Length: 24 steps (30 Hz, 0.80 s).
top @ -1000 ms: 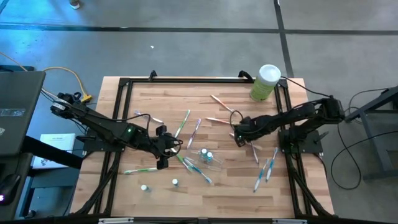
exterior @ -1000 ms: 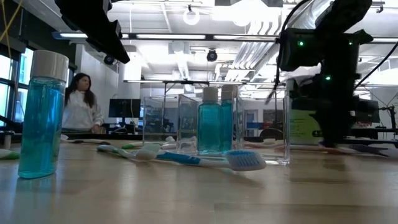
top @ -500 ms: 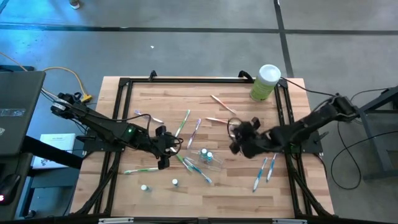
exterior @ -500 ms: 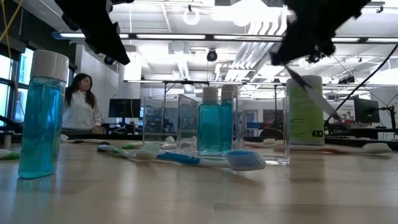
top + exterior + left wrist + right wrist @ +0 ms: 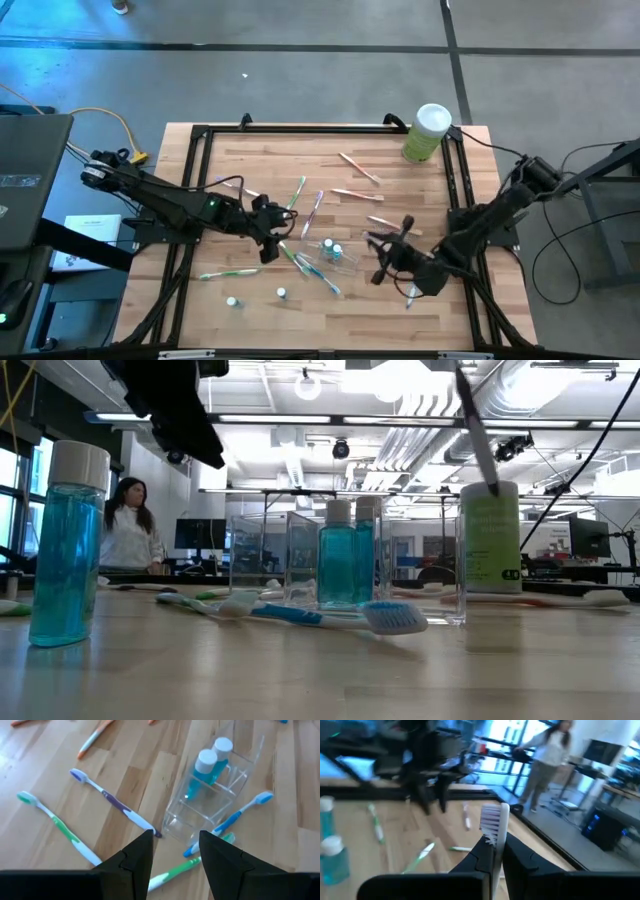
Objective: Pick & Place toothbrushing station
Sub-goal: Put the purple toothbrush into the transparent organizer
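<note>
The right end effector (image 5: 492, 852) is pinched on a white-bristled toothbrush (image 5: 496, 822), lifted above the tabletop (image 5: 380, 300). Beside it toward the left arm lies the clear holder (image 5: 335, 255) with two blue bottles. The left end effector (image 5: 175, 847), fingers spread and holding nothing, hovers just short of that holder, with loose toothbrushes scattered around.

Pale wood-grain bench (image 5: 330, 310) with black frame. Clear plastic holder (image 5: 212, 795) containing two teal bottles with white caps (image 5: 207, 762). Toothbrushes: purple-and-white (image 5: 112, 802), green-and-white (image 5: 57, 827), blue (image 5: 240, 812). Pale-green canister (image 5: 425, 135), white lid. Dark fingers (image 5: 517, 855) around white brush (image 5: 496, 827).
</note>
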### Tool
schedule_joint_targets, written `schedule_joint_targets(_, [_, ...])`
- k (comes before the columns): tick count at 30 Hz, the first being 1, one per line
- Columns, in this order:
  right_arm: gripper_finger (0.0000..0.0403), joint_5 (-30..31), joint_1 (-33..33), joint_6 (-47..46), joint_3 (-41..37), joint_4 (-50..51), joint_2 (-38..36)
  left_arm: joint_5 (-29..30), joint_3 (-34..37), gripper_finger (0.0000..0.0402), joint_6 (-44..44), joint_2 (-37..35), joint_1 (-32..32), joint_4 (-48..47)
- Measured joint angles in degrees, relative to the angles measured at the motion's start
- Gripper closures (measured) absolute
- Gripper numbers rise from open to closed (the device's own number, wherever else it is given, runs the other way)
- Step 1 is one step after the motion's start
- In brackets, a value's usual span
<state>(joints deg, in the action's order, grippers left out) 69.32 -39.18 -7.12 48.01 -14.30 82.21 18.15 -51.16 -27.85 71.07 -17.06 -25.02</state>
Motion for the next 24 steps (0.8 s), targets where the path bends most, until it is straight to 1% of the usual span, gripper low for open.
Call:
schedule_joint_targets(2, [0.039, -4.7, 1.16, 3.55, -0.07, -3.32, 1.8, 0.17, 0.0, 0.0247, 0.64, 0.0, 0.15, 0.87])
schedule_joint_targets(4, [0.039, -7.76, 2.3, 7.28, -0.07, -7.84, 2.98, 0.54, 0.0, 0.0247, 1.3, 0.0, 0.13, 1.67])
schedule_joint_targets(7, [0.039, -12.16, 3.03, 15.34, -0.07, -15.45, 3.37, 1.53, 0.0, 0.0247, 3.04, -0.02, 0.13, 1.77])
schedule_joint_targets(9, [0.039, -16.25, 3.44, 20.03, -0.05, -20.14, 3.34, 1.61, 0.0, 0.0247, 4.15, -0.02, -0.01, 1.7])
schedule_joint_targets(11, [0.0389, -19.4, 3.84, 22.74, -0.04, -22.29, 3.34, 1.64, 0.0, 0.0247, 4.14, -0.02, -0.09, 1.69])
schedule_joint_targets(14, [0.0389, -23.71, 5.01, 22.38, -0.23, -22.89, 3.34, 1.62, 0.0, 0.0247, 4.02, -0.02, -0.11, 1.71])
schedule_joint_targets(17, [0.0389, -28.71, 6.59, 16.34, -2.59, -23.16, 3.6, 1.64, 0.0, 0.0247, 4.01, -0.02, -0.32, 1.81])
schedule_joint_targets(19, [0.0389, -28.32, 6.97, 14.11, -5.26, -24.47, 3.84, 1.67, 0.0, 0.0247, 4.17, -0.02, -0.35, 2.54])
schedule_joint_targets(21, [0.0389, -27.04, 6.97, 13.53, -7.72, -28.4, 3.85, 2.25, 0.0, 0.0247, 5.17, -0.02, -0.35, 3.82])
schedule_joint_targets(23, [0.0389, -28.14, 7.17, 14.09, -10.58, -35.01, 3.8, 2.77, 0.0, 0.0247, 6.3, -0.02, -0.35, 5.23])
schedule_joint_targets(24, [0.0389, -29.7, 7.31, 14.91, -12.02, -38.07, 3.8, 2.81, 0.0, 0.0247, 6.79, -0.02, -0.35, 6.0])
